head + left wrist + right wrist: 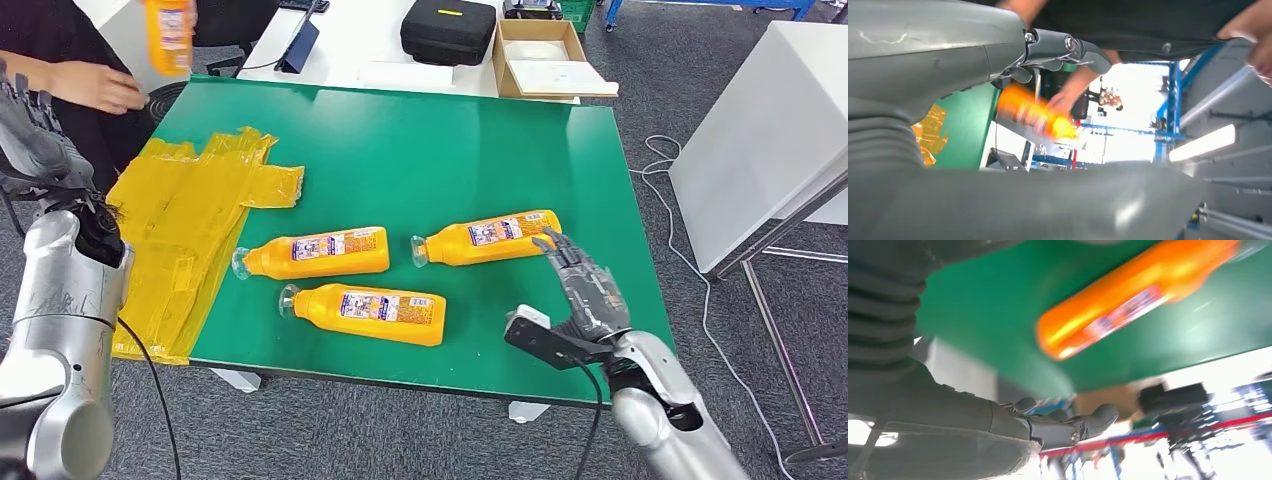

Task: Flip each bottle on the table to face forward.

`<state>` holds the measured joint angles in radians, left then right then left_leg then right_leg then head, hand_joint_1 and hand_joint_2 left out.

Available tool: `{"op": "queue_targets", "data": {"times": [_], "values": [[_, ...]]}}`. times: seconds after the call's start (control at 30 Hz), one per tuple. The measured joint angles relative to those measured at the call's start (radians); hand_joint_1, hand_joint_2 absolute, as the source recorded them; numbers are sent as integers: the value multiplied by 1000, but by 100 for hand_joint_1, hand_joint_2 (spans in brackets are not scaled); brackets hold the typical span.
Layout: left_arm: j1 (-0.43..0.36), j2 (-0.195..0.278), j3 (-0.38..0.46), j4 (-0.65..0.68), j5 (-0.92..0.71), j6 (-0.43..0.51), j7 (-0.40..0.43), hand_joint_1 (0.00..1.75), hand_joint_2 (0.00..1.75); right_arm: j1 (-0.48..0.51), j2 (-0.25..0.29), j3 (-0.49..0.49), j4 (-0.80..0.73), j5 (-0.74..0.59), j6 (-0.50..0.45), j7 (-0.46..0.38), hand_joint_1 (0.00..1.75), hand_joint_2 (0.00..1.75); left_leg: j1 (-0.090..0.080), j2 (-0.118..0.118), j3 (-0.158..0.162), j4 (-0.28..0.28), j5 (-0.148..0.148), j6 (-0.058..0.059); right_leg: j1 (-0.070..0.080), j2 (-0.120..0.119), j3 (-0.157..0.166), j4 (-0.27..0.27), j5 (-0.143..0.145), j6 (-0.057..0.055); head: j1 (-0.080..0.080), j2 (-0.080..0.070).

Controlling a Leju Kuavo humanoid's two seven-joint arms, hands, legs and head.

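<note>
Both hands' fingers apart, empty; right hand [585, 290] just beside rt-most bottle [487, 238]

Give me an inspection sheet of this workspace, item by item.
Surface: green table.
Job's things: three orange bottles lying flat, labels up; a fourth bottle held by a person.
Clutter: yellow plastic bags at the table's left edge.
Hands: left hand raised, empty; right hand open beside the rightmost bottle.
Cables: black cable along the left arm; white cable on the floor.
Surroundings: black case, cardboard box, grey carpet.
</note>
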<state>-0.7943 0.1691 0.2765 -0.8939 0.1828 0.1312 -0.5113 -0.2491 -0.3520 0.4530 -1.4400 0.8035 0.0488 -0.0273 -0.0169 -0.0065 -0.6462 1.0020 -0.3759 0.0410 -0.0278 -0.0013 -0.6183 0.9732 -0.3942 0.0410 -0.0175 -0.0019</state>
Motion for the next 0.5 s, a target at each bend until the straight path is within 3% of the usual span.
{"op": "queue_targets", "data": {"times": [0.2, 0.5], "values": [[9, -3, -100, -31, -18, 41, -30, 0, 175, -86, -78, -96, 84, 42, 24, -55, 0, 175, -1, 0, 0, 0, 1, 1, -1, 0, 0, 0, 2, 3, 0, 0], [-14, -34, -177, -35, -28, 58, -34, 0, 175, -243, -94, -88, 204, 113, 62, -69, 0, 175, -1, 1, 0, 0, 3, 3, -1, 0, -1, 0, 3, 3, 0, 0]]}}
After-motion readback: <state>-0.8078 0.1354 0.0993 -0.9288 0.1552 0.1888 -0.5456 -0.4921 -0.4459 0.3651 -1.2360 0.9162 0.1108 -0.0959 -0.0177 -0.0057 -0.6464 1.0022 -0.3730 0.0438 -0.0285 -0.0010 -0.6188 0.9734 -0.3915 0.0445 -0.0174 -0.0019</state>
